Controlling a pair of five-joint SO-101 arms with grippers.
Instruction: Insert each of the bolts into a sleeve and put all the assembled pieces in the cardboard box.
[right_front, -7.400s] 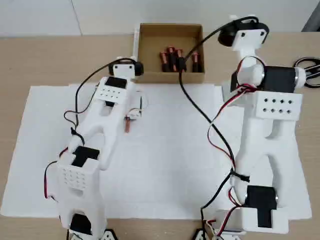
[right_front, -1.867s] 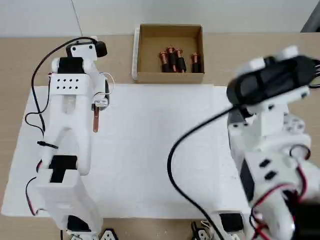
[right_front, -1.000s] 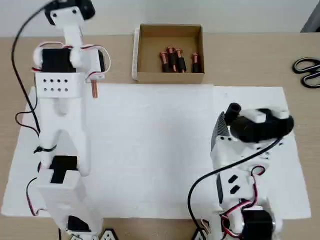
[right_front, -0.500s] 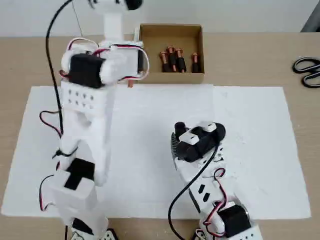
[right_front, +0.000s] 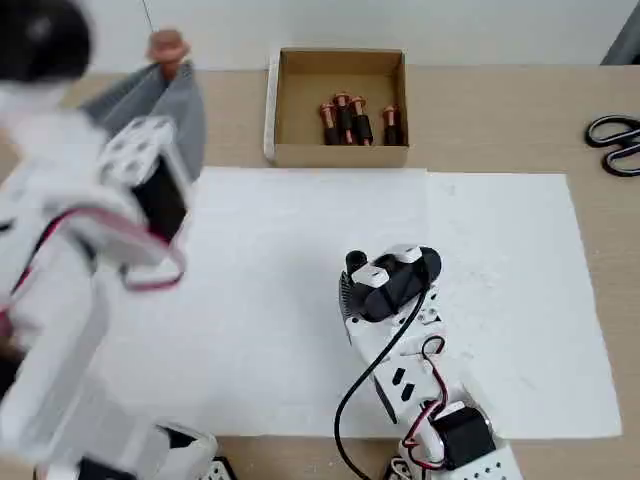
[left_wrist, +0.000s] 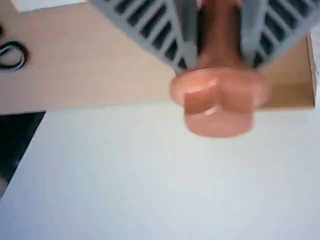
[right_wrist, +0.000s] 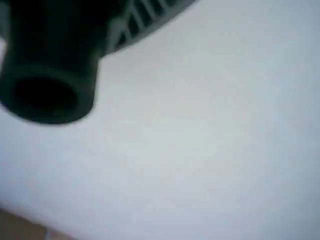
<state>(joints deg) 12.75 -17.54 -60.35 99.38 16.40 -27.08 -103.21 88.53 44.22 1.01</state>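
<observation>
At ten o'clock, the left gripper (right_front: 168, 70) has swung up clamping a copper-coloured metal bolt (right_front: 167, 45) (insertion likely next); the right gripper (right_front: 350, 277), centre, holds a black cylindrical sleeve (right_front: 355, 262).

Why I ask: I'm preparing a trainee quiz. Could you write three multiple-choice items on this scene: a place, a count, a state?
1. Where on the table are the scissors? A far left; B centre; C far right.
2. How many assembled pieces lie in the cardboard box? A two; B four; C six.
3. What state is the left gripper in? A open; B shut on a copper bolt; C shut on a sleeve.
Answers: C, they lie by the right edge; B, four show in the high view; B, the bolt sits clamped in it.
</observation>
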